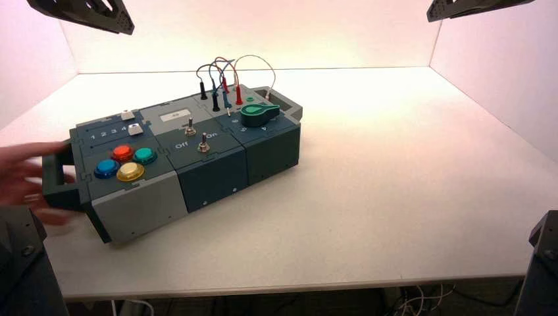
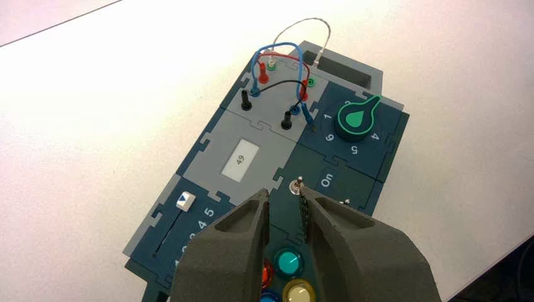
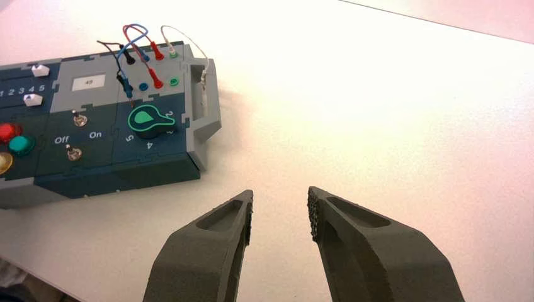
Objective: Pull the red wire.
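Note:
The red wire [image 1: 254, 57] is the lead that joins two red plugs, at the box's far right end. It also shows in the left wrist view [image 2: 305, 22] and the right wrist view [image 3: 189, 39]. One end of the thin pale lead beside it stands by a green socket, and the other drops at the box's right handle [image 1: 284, 99]. My left gripper [image 2: 283, 192] is open and empty, well short of the wires. My right gripper [image 3: 281, 194] is open and empty over bare table to the right of the box.
A person's hand [image 1: 23, 178] holds the box's left handle [image 1: 58, 181]. The box [image 1: 210, 174] stands turned. It bears four coloured buttons [image 1: 125, 163], two toggles [image 1: 189, 127], a green knob [image 1: 258, 112], a display reading 49 [image 2: 239, 160], and blue [image 2: 277, 45] and black leads. My arms are parked above the table.

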